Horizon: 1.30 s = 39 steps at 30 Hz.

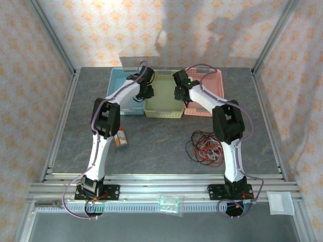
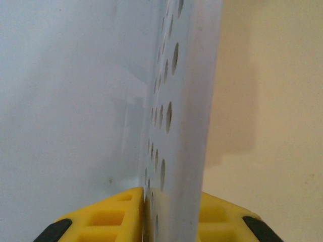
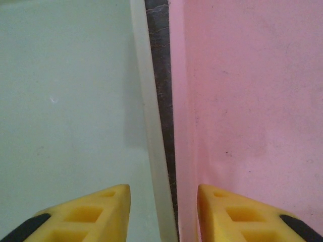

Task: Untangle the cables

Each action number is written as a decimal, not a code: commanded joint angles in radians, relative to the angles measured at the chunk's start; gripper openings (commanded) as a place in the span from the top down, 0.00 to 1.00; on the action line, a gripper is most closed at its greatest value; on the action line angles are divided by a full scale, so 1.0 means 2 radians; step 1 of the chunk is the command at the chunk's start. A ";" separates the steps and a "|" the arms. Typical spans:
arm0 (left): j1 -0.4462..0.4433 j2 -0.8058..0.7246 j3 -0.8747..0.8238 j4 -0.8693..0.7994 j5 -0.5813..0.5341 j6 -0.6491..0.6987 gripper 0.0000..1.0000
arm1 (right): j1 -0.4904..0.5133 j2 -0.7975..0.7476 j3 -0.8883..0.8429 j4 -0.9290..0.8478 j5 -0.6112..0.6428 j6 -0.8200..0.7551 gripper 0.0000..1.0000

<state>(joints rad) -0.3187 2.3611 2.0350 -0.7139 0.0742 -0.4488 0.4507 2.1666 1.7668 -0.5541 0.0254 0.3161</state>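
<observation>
The cables (image 1: pixel 204 149) lie tangled on the worktop (image 1: pixel 151 146) near your right arm's base, untouched. Your left fingers (image 2: pixel 113 214) pinch the blue basket (image 1: pixel 117 83) by its wall; your right fingers (image 3: pixel 96 212) stand spread astride the neighbouring walls of the green basket (image 1: pixel 162 112) and pink basket (image 1: pixel 214 76). Likely basket set-up; next, let go and pick one loose strand.

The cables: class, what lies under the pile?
Grey table shows between loops of the cables; the right arm covers the pile's right edge, hiding what lies there.
</observation>
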 commanded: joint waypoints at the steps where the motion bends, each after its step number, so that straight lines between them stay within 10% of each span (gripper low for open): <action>1: 0.003 0.009 0.016 0.004 0.001 -0.013 0.82 | -0.001 -0.022 -0.011 -0.011 0.010 -0.005 0.55; 27: 0.017 0.021 0.046 -0.013 0.031 0.045 0.87 | -0.001 -0.024 -0.011 -0.010 0.017 -0.018 0.32; 39: 0.015 0.021 0.045 -0.004 0.043 0.043 0.88 | -0.001 -0.001 0.015 -0.026 0.017 -0.016 0.53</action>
<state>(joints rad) -0.2813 2.4260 2.1384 -0.7223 0.1158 -0.3729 0.4507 2.1445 1.7523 -0.5709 0.0235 0.2867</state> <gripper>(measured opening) 0.125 0.491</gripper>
